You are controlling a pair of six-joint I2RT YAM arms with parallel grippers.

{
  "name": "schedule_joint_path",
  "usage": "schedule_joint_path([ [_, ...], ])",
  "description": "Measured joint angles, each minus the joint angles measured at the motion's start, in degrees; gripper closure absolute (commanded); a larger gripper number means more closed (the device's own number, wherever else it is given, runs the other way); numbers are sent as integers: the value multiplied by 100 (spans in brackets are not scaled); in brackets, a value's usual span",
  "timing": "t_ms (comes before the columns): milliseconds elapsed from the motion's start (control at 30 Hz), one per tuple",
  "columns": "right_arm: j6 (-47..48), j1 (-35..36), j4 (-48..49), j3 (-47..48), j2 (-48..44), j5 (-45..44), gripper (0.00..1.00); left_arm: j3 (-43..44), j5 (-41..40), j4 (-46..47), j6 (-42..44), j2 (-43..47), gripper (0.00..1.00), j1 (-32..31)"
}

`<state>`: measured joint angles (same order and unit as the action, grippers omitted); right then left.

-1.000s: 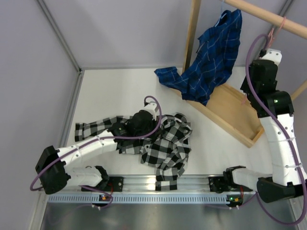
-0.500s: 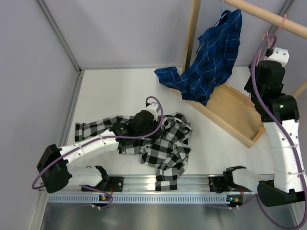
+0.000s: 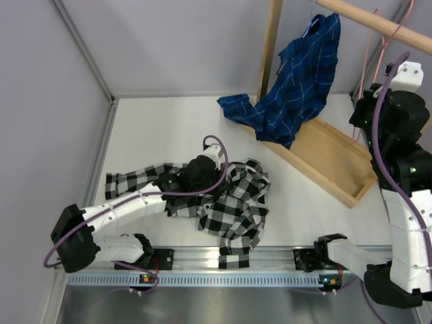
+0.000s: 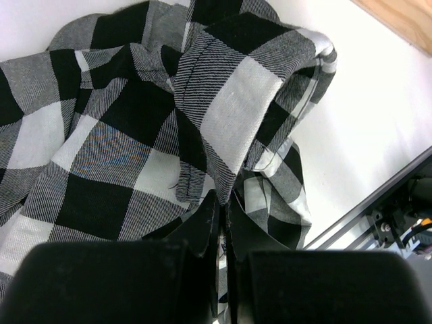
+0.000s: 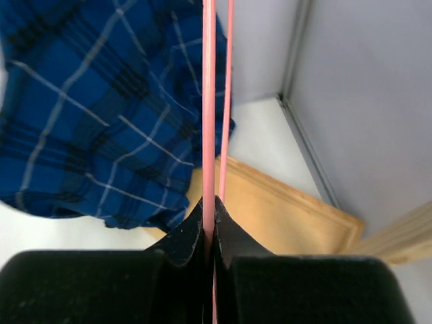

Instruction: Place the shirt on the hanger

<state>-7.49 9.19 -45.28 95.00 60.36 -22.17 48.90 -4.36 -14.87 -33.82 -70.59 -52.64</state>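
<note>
The black-and-white check shirt (image 3: pixel 233 202) lies crumpled on the white table near the front rail. My left gripper (image 4: pixel 221 202) is shut on a fold of the shirt (image 4: pixel 229 115). In the top view its wrist (image 3: pixel 196 174) rests on the shirt's upper left part and hides the fingers. My right gripper (image 5: pixel 210 202) is shut on a wire of the pink hanger (image 5: pixel 208 101). In the top view the right gripper (image 3: pixel 403 73) is held high at the far right, just below the wooden rod (image 3: pixel 378 23), and thin pink hanger wires (image 3: pixel 368 47) run beside it.
A blue plaid shirt (image 3: pixel 297 81) hangs from the rod and trails onto the table. A wooden upright post (image 3: pixel 270 47) and a wooden base board (image 3: pixel 331 158) stand at the back right. Grey walls close the left and back sides.
My right arm has lifted and moved right toward the rod with the hanger in its grip; more pink wire now shows by the rod. The left arm and the check shirt have not moved.
</note>
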Motion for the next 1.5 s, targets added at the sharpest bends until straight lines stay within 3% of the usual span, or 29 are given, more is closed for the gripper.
schedule_joint_path([
  [133, 138, 0, 76, -203, -400, 717, 100, 0, -282, 17, -184, 81, 100, 0],
  [333, 358, 48, -284, -1239, -1211, 2706, 100, 98, -597, -68, -350, 72, 100, 173],
  [533, 452, 1113, -1054, -2498, -2315, 3882, 100, 601, -219, -166, -282, -315, 100, 1080],
  [667, 448, 1714, -1478, -2533, -2859, 4085, 100, 752, 52, -260, -103, -514, 100, 1368],
  [867, 387, 1961, -1801, -2712, -3230, 4498, 100, 844, 369, -343, 85, -647, 100, 1580],
  [1500, 22, 2184, -1635, -3801, -2396, 4568, 100, 1104, 1102, -579, 227, -643, 100, 1768],
])
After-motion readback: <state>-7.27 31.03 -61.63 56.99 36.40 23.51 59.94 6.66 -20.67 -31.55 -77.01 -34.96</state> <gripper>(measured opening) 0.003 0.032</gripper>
